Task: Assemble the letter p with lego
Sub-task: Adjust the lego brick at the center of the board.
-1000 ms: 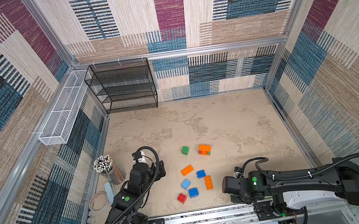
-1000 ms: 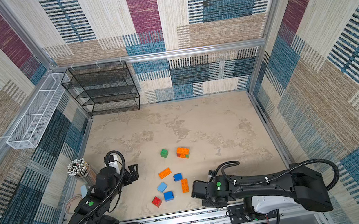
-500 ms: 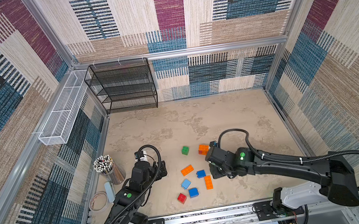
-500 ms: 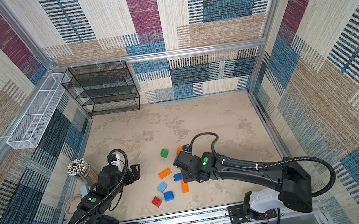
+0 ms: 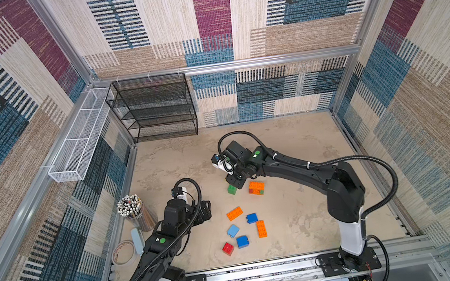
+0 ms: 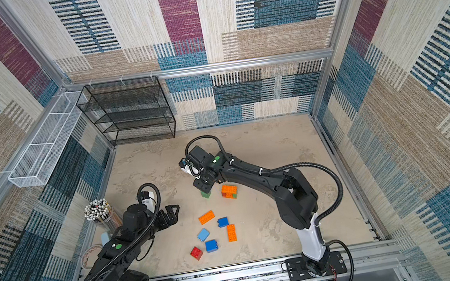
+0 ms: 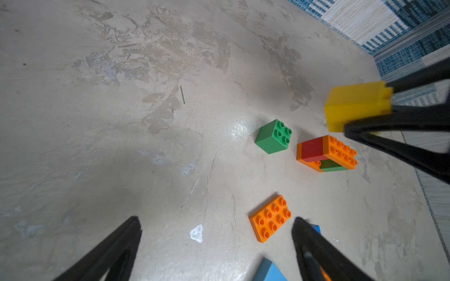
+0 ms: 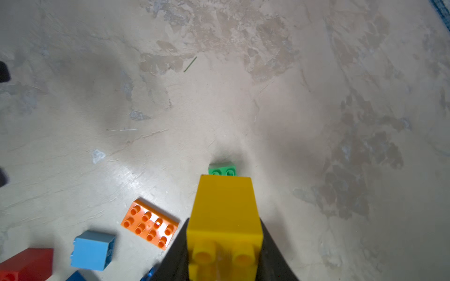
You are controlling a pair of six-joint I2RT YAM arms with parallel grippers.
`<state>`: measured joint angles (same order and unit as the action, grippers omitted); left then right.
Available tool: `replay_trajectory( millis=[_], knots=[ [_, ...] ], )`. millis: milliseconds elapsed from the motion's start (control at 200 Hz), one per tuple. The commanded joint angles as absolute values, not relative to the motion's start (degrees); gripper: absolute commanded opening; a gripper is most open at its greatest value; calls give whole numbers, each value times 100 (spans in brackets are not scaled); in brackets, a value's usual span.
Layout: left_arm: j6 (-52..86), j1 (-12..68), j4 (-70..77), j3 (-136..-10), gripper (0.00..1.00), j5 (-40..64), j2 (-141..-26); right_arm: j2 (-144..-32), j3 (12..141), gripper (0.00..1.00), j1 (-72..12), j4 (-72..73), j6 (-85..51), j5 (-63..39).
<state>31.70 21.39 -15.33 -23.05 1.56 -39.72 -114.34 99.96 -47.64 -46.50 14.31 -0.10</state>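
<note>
Nearest, a red brick (image 5: 228, 248) and blue and orange ones lie loose on the worktop (image 5: 293, 150). The left claw (image 6: 174, 214) gapes empty beside them. Farther, one small stack (image 7: 326, 153) (orange, red, green) is the only joined piece. Beyond, the right claw (image 5: 235, 182) grips a yellow brick (image 8: 225, 214) near a green brick (image 7: 273, 136). Most of the P is left, I judge.

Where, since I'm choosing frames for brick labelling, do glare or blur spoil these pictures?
Left wrist: a glare patch on the table beside the green brick; the held yellow brick is soft. Right wrist: sheen on the orange brick, the yellow brick's studs smeared. Both top views: even light, sharp.
</note>
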Motion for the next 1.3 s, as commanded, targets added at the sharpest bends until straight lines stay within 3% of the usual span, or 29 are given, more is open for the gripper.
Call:
replay_trajectory(
  millis=[0, 731, 1072, 1297],
  knots=[
    [2997, 2122, -1468, -2200, 99, 54, -3636, -11813, 10427, 19, -4675, -5216, 2141, -188],
    [3106, 2119, -1249, -2101, 99, 54, -3777, -12609, 11287, 19, -4562, -6229, 2114, -244],
    [3552, 2118, 478, -2915, 84, 1433, -6643, -11921, 10814, 17, -4474, -6107, 2025, -243],
    [3923, 2109, 1256, -3485, 66, 2155, -8061, -11341, 10173, 17, -4362, -5883, 2030, -203]
  ],
)
